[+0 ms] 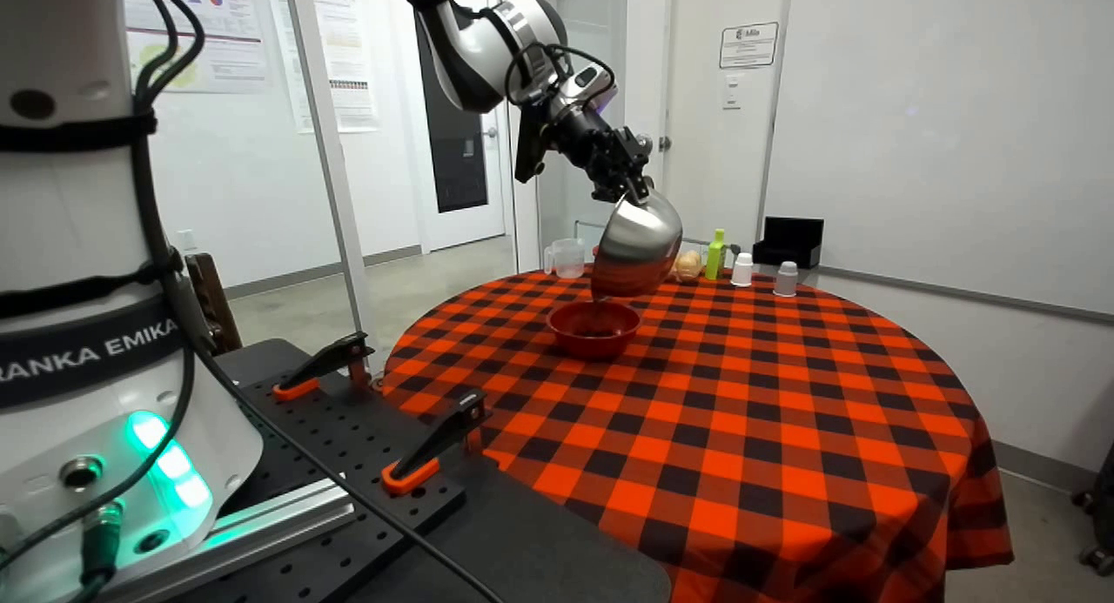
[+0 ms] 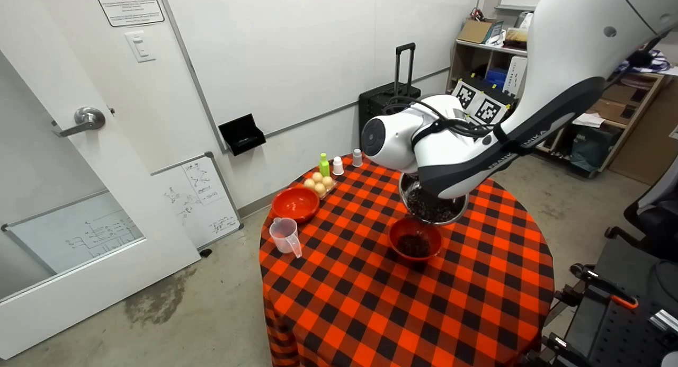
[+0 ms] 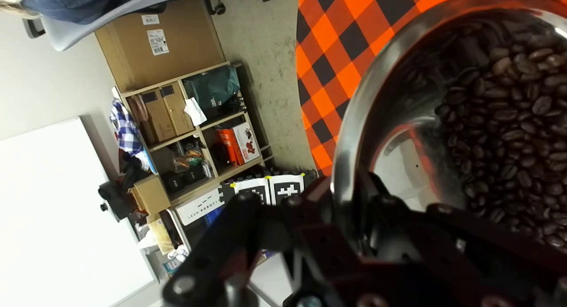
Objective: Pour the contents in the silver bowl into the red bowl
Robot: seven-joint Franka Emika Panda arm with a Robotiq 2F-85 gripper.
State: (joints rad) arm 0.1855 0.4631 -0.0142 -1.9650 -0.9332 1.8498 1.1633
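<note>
My gripper is shut on the rim of the shiny silver bowl; in the wrist view the fingers sit on both sides of the rim. The silver bowl is steeply tilted above the small red bowl, its lower rim over that bowl's opening. Dark coffee beans lie in the silver bowl, also seen in an exterior view. A dark blur shows between the two bowls. The red bowl stands upright with dark beans in it. The arm hides part of the silver bowl there.
Another red bowl, a clear measuring jug, several eggs, a green bottle, a white cup and a grey cup stand along the edge of the round checkered table.
</note>
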